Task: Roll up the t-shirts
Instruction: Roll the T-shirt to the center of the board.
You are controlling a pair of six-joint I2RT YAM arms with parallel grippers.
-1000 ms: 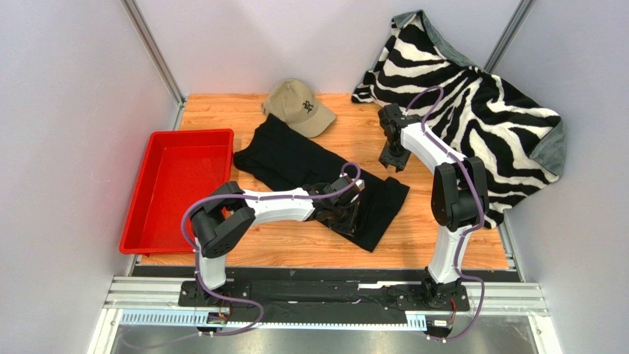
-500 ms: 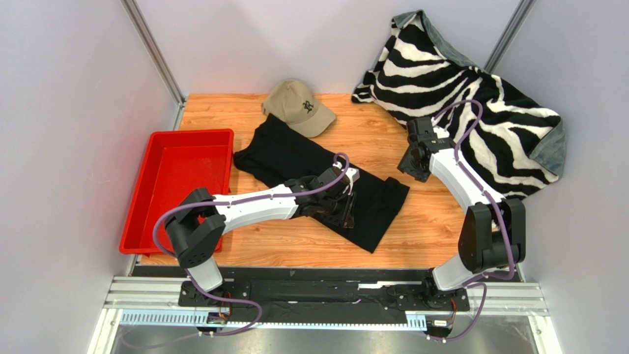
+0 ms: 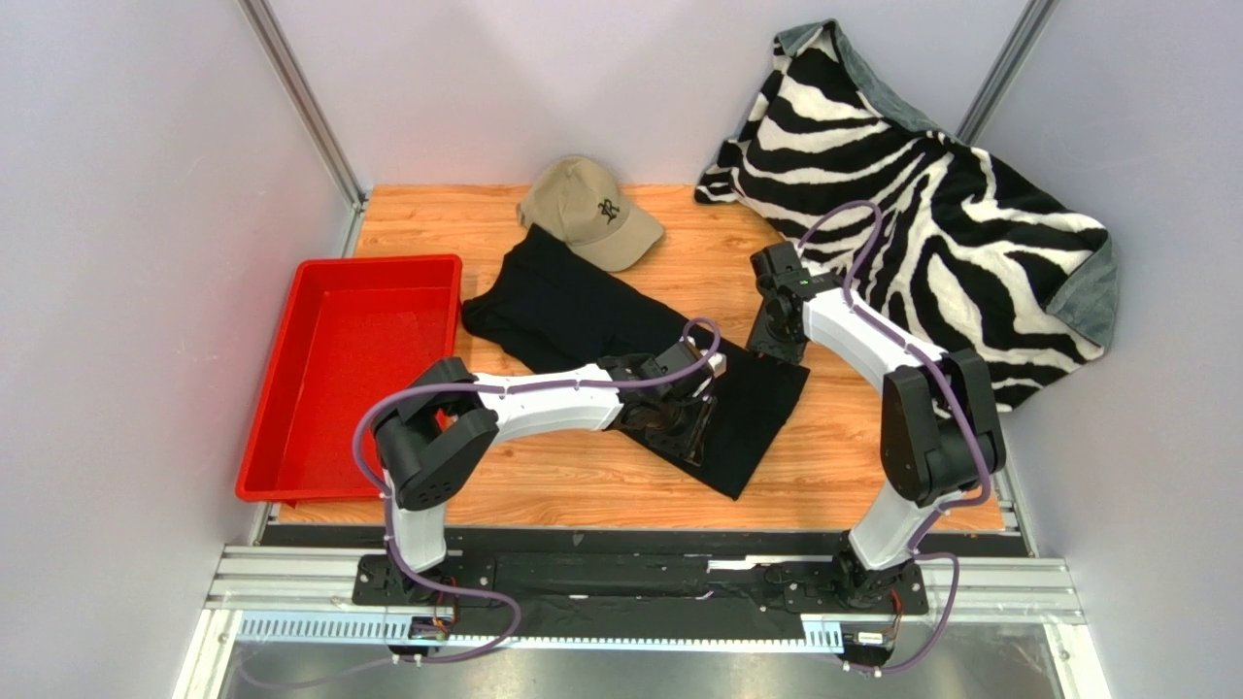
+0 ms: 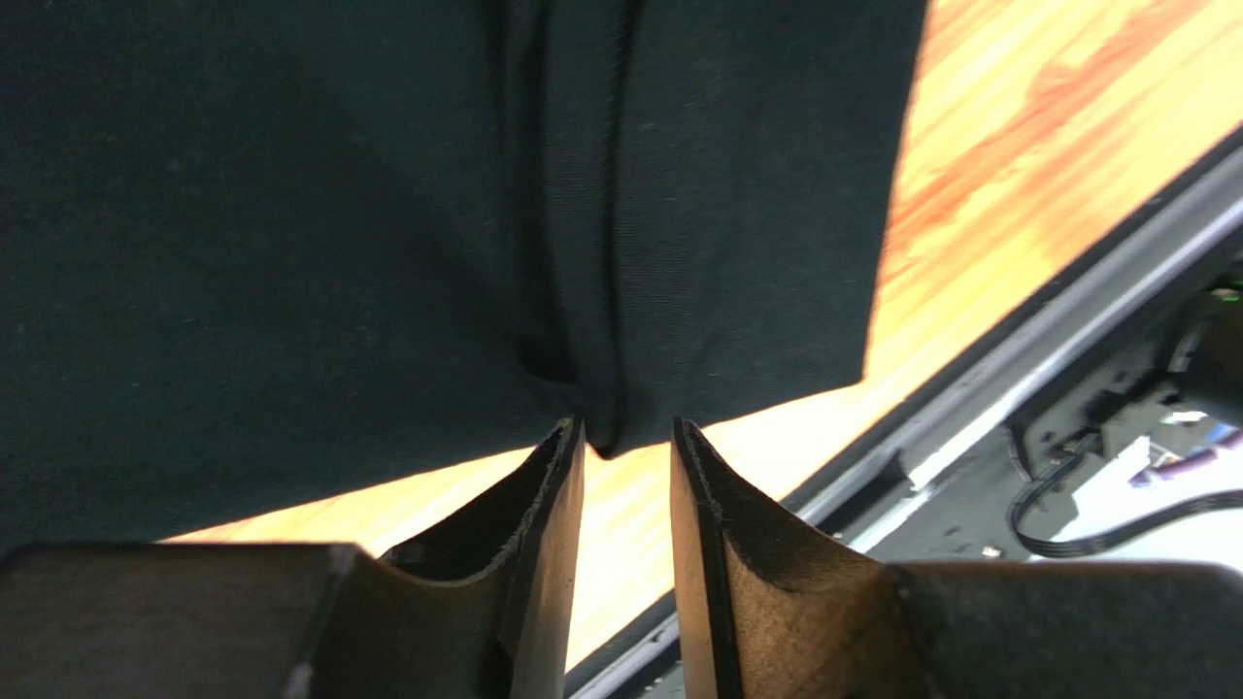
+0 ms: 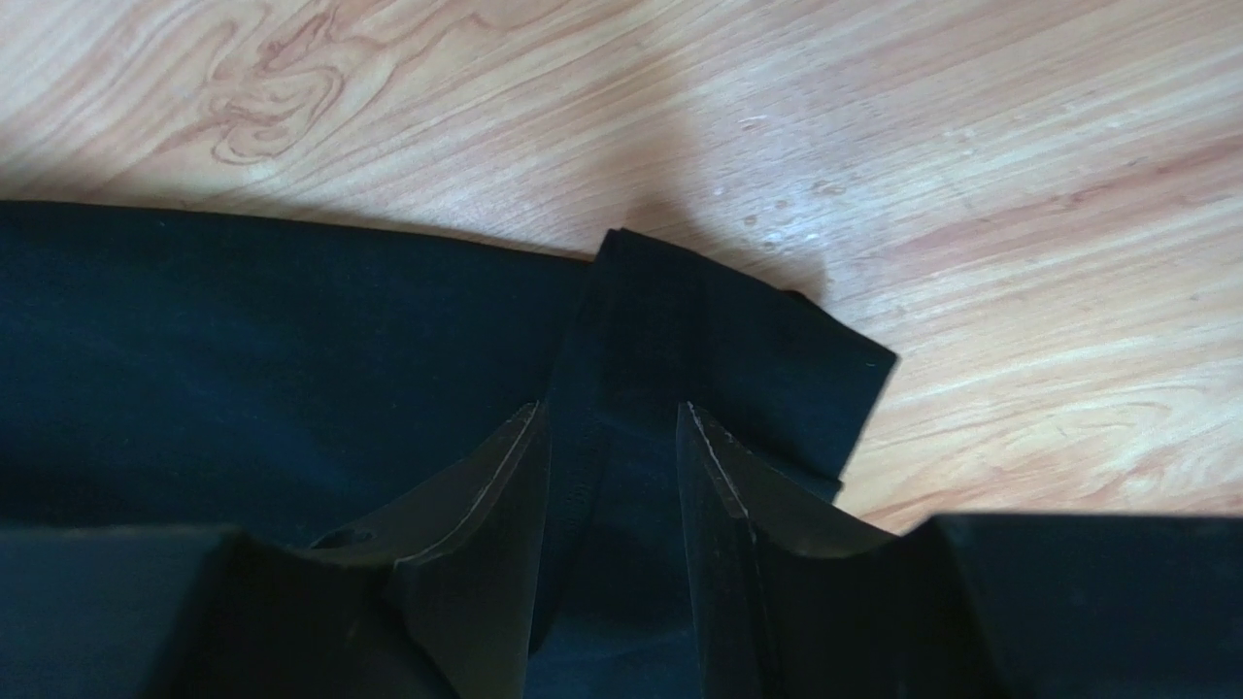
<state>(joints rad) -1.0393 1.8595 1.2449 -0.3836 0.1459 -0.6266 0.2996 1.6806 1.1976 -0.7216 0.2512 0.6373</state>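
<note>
Left gripper (image 4: pixel 623 434): part open and empty, with both fingertips just over a raised ridge of the plain black soft cotton t-shirt (image 3: pixel 584 313) at its near hem. Creases run from the ridge up into the cloth. Bare wood shows in the slot behind the tips. The left arm lies low across the garment, reaching in from the near-left corner.

Right gripper (image 5: pixel 610 423): the fingers are part open above a folded strip of the same t-shirt. Black fabric shows below the gap between them; this gripper is not clamped on the cloth. The strip ends in a squared corner just beyond the tips, resting on the wood.

T-shirt: it lies on the light wood-grain counter (image 3: pixel 701 262) as a long folded band. The band runs diagonally from near the middle of the far edge toward the near edge, right of centre. Both grippers hover over its near-right end, the left at the near side of that end and the right at the far side.

Other items:
- A shallow red plastic tray (image 3: pixel 377 265) sits along the left edge, just beside the band's far-left end; whether they touch cannot be determined.
- A tan baseball cap (image 3: pixel 591 208) sits at the far edge, just beside the t-shirt's far end.
- A black-and-white zebra-striped blanket (image 3: pixel 949 219) is heaped over the far-right corner and down the right edge.
</note>
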